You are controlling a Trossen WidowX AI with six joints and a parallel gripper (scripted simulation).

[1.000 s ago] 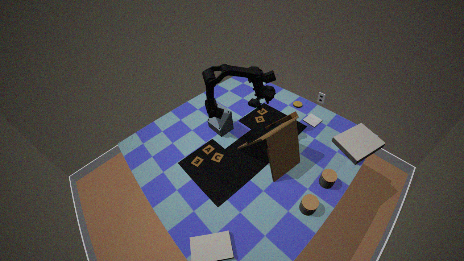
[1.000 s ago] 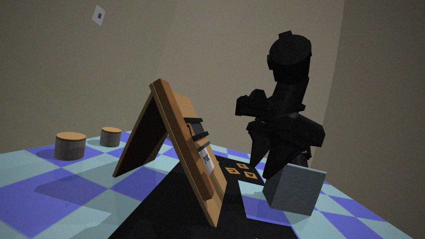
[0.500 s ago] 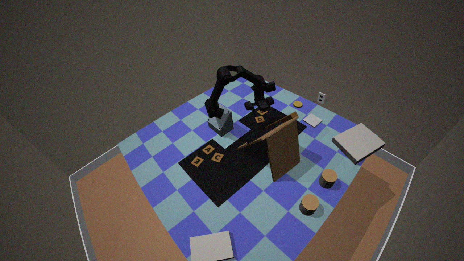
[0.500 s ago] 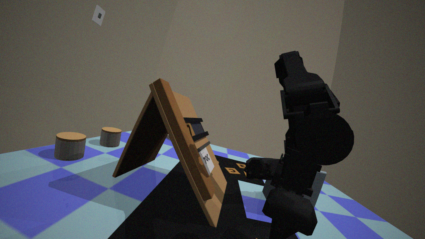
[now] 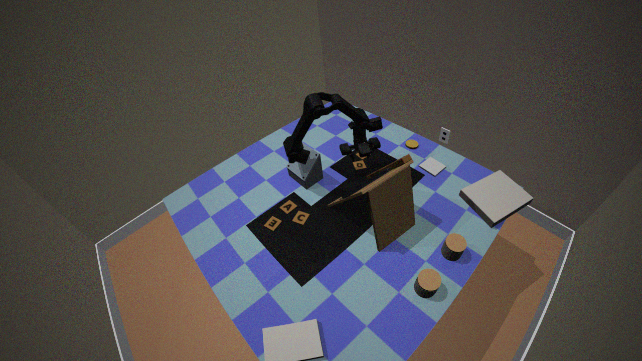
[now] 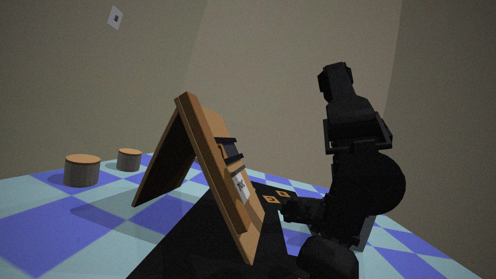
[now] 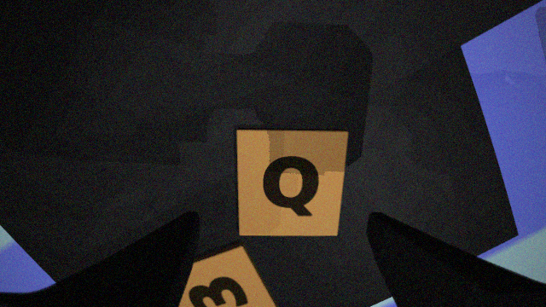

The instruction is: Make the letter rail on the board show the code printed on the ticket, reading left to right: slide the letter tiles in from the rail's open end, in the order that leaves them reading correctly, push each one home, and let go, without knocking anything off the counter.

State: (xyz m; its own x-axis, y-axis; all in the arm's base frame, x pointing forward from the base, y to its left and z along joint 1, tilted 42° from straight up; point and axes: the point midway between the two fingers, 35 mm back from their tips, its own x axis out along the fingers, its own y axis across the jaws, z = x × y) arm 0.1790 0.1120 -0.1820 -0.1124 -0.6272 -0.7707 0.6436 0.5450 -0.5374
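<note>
Currently, the gripper [image 5: 360, 157] [image 7: 284, 223] is spread, with nothing pinched, above the Q tile [image 5: 359, 165] [image 7: 291, 183]. Beside that tile, another tile [image 7: 228, 281] is partly hidden.

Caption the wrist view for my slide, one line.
Open hand over the black mat, Q tile between its spread fingers, untouched.

Two round tubs with wooden lids [image 5: 453, 246] [image 6: 82, 170] stand near each other on the checkered surface [image 5: 365, 296] [image 6: 86, 225]; a thick pale slab [image 5: 496, 196] lies near them, a thinner white square [image 5: 432, 166] beyond it; a yellow disc [image 5: 412, 144] lies near that square; another pale slab [image 5: 292, 341] lies well apart; a socket plate [image 5: 444, 135] is on the wall.
</note>
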